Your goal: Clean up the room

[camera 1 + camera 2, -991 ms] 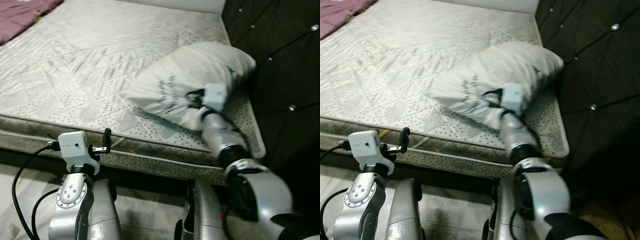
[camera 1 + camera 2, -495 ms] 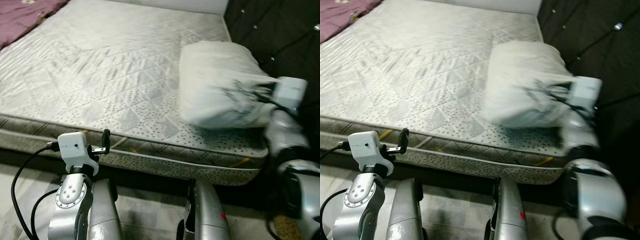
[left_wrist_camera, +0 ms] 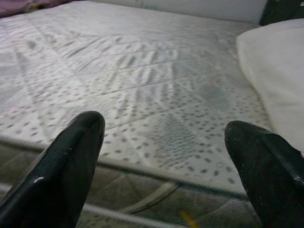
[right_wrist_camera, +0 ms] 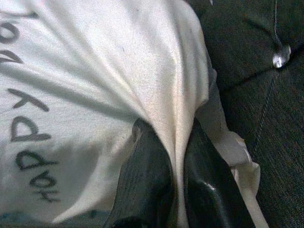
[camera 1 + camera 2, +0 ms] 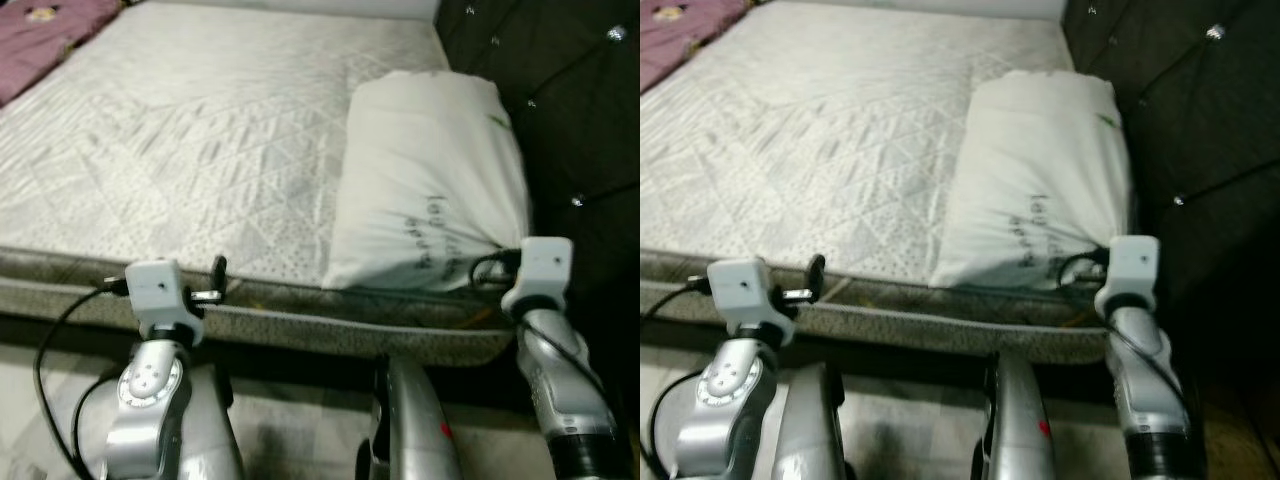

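A white pillow (image 5: pixel 430 180) lies on the bare quilted mattress (image 5: pixel 200 140) of the bed, at the side next to the dark tufted headboard (image 5: pixel 560 110). Its long side runs along the headboard, and its near end reaches the front edge of the mattress. Dark letters are printed on the pillowcase close to that end.

The right tool (image 4: pixel 175 185) is at the near corner of the pillow, beside the headboard. Its two black fingers (image 4: pixel 145 180) are pressed together on a fold of the white cloth, and the cloth is pulled into a ridge between them. In the head views the silver right arm rises from below to this corner.

The left tool (image 3: pixel 166 156) is in front of the mattress edge, well apart from the pillow. Its fingers (image 3: pixel 71 156) are spread wide with nothing between them, and they point over the mattress toward the far side.

A purple blanket (image 5: pixel 45 40) lies at the far left corner of the bed.
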You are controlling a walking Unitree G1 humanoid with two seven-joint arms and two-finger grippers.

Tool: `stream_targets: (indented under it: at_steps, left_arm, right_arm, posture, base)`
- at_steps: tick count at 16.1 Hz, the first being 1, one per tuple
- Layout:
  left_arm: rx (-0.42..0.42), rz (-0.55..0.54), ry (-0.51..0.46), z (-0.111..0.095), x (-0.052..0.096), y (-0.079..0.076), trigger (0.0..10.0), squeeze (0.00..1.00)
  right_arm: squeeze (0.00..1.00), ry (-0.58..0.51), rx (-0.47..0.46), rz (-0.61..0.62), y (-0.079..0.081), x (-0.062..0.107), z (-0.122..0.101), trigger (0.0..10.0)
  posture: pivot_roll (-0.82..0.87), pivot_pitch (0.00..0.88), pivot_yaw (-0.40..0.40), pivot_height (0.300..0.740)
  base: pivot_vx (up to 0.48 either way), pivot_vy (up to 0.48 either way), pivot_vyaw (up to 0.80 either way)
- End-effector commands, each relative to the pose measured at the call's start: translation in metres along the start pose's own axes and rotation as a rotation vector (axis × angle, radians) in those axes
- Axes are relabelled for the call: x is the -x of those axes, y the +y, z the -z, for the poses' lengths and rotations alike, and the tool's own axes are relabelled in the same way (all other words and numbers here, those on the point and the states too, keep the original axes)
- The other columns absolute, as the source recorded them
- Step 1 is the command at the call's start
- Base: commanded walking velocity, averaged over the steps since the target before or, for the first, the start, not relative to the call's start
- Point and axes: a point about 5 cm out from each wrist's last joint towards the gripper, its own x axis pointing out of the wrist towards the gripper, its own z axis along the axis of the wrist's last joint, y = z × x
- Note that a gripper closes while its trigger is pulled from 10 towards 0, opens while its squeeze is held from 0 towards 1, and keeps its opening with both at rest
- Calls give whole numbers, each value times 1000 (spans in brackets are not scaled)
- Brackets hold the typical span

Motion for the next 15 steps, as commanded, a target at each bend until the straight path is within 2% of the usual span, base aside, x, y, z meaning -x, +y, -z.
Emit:
stream_targets:
  at_steps: [1, 3, 5, 6, 7, 8, 9, 10, 12, 15]
  left_arm:
    - [-10, 5, -4, 0, -2, 1, 10000, 0]
    - [-12, 7, -5, 0, -3, 0, 10000, 0]
    - [-12, 9, -2, 1, -4, -1, 10000, 0]
    - [-12, 8, -3, 2, -5, -1, 10000, 0]
    - [-12, 7, -4, 2, -6, -1, 10000, 0]
    - [-11, 3, -6, 1, -7, -1, 10000, 0]
    - [-11, 2, -7, 1, -7, -1, 10000, 0]
    - [-13, -1, -10, 1, -8, -1, 10000, 0]
    - [-21, -19, -17, 0, -7, 3, 10000, 0]
    - [-26, -46, -15, 2, -4, 6, 10000, 0]
  right_arm:
    - [0, -21, -19, -135, 29, 16, 0, 0]
    - [0, -8, -33, -143, 30, 21, -1, 0]
    - [0, 12, -28, -126, 27, 12, -5, 0]
    - [0, 5, -45, -148, 31, -7, -15, 0]
    - [0, 5, -54, -165, 33, -14, -20, 0]
    - [0, -6, -59, -205, 39, -29, -27, 0]
    - [0, -10, -60, -218, 41, -34, -30, 0]
    - [0, -16, -58, -255, 44, -47, -39, 0]
    - [0, -50, -47, -226, 31, -76, -64, 0]
    - [0, -77, -26, -82, -9, -95, -88, 0]
  posture:
    - [2, 0, -13, 501]
    - [-5, 0, -14, 501]
    - [-5, 0, -16, 501]
    - [-1, 0, -18, 501]
    - [-1, 0, -19, 501]
    - [6, 0, -20, 501]
    - [8, 0, -20, 501]
    - [13, 0, -23, 501]
    - [29, 0, -34, 501]
    - [39, 0, -44, 501]
  base:
    - [0, 0, 0]
    - [0, 0, 0]
    - [0, 0, 0]
    - [0, 0, 0]
    - [0, 0, 0]
    - [0, 0, 0]
    - [0, 0, 0]
    - [0, 0, 0]
    - [0, 0, 0]
    - [0, 0, 0]
